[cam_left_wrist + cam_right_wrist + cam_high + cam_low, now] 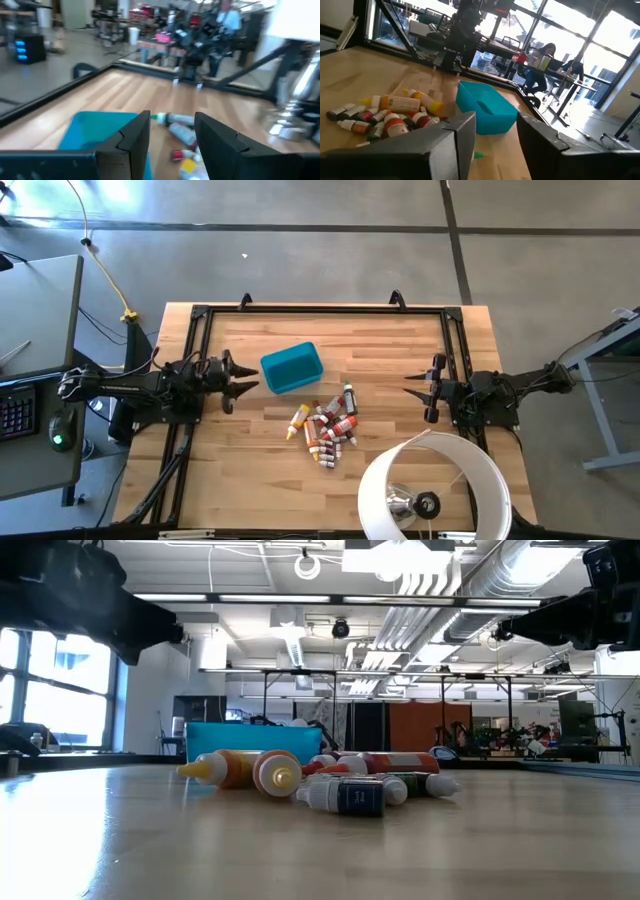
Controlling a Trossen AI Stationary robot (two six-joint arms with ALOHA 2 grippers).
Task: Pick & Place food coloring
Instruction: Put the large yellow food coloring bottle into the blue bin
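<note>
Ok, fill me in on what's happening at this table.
Nothing is being handled yet. The food coloring bottles lie in a loose pile on the wooden table, just in front of the teal bin, which looks empty from above. The left end effector hovers open beside the bin, and the right end effector hangs open on the other side of the pile. Neither holds anything.

Food coloring bottles (326, 429) heaped mid-table (230, 470), just before bin (292, 367); left gripper (243, 381) left of bin, right gripper (413, 387) well right; lamp (435, 485) right of heap.
</note>
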